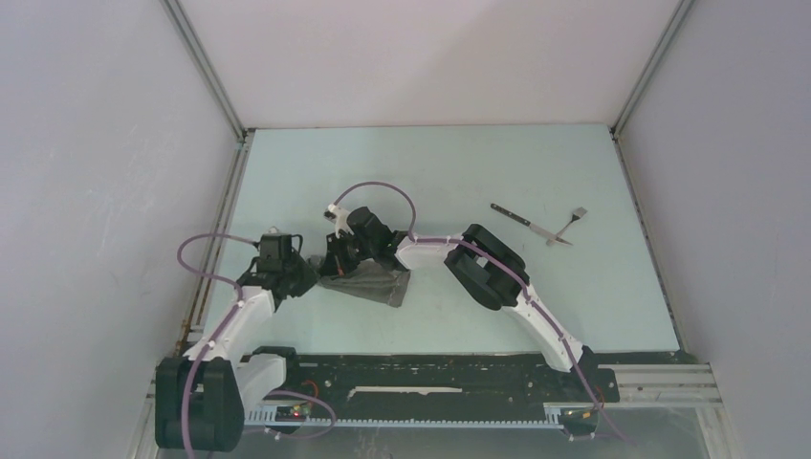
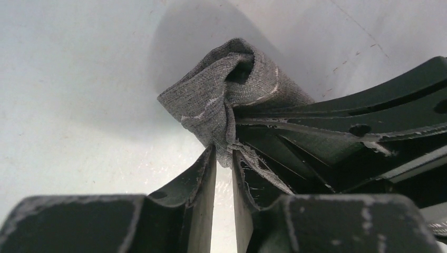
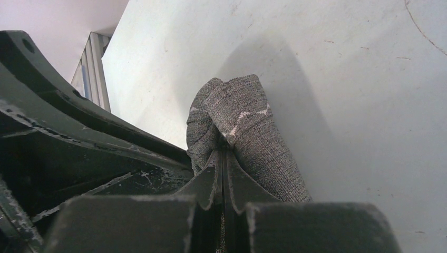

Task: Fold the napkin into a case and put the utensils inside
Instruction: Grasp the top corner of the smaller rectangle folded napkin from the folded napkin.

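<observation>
The grey napkin [image 1: 368,283] is bunched up between my two grippers near the middle-left of the table. My left gripper [image 1: 308,272] is slightly open at its left edge; in the left wrist view the cloth [image 2: 232,100] lies at the parted fingertips [image 2: 211,153]. My right gripper [image 1: 337,260] is shut on the cloth; in the right wrist view a grey fold [image 3: 237,121] bulges out of the closed tips. The dark-handled knife [image 1: 528,224] and the small fork [image 1: 570,223] lie together at the right rear of the table.
White walls with metal corner rails enclose the pale table [image 1: 478,163]. A black rail [image 1: 430,378] runs along the near edge by the arm bases. The right arm's elbow [image 1: 488,268] lies low between the napkin and the utensils.
</observation>
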